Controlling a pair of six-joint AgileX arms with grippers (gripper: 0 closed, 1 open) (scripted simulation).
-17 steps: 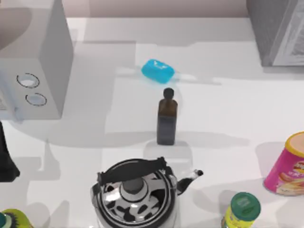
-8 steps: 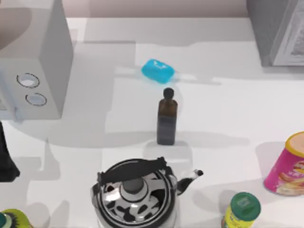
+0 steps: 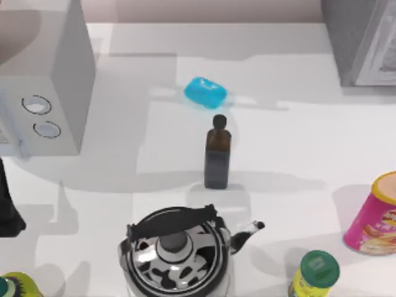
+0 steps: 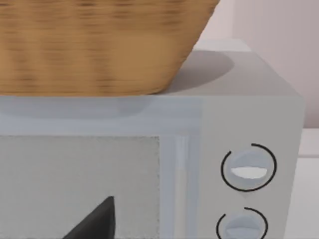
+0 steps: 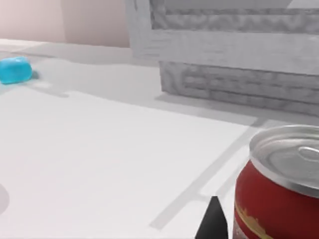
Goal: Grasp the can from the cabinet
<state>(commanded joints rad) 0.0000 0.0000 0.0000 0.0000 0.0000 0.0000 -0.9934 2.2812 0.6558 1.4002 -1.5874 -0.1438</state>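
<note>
Seen upright against the white table (image 5: 99, 164), the red can (image 5: 279, 194) sits right beside the right arm's wrist camera, its silver lid and pull tab facing up, so its long axis is vertical. A dark fingertip (image 5: 213, 219) of the right gripper shows just beside the can's wall; whether that gripper is clenched, released or holding the can cannot be told. The grey cabinet (image 5: 239, 55) rises farther off behind the can, at the far right of the table, so the can is outside it. The right arm is plainly the nearer one. The left arm faces the microwave (image 4: 249, 124) at the far left, under a wicker basket (image 4: 99, 45), its hand state unclear. Compared with a second ago, the top view's dark bottle (image 3: 216, 158), blue soap (image 3: 205, 92) and kettle (image 3: 176, 253) have not shifted.
</note>
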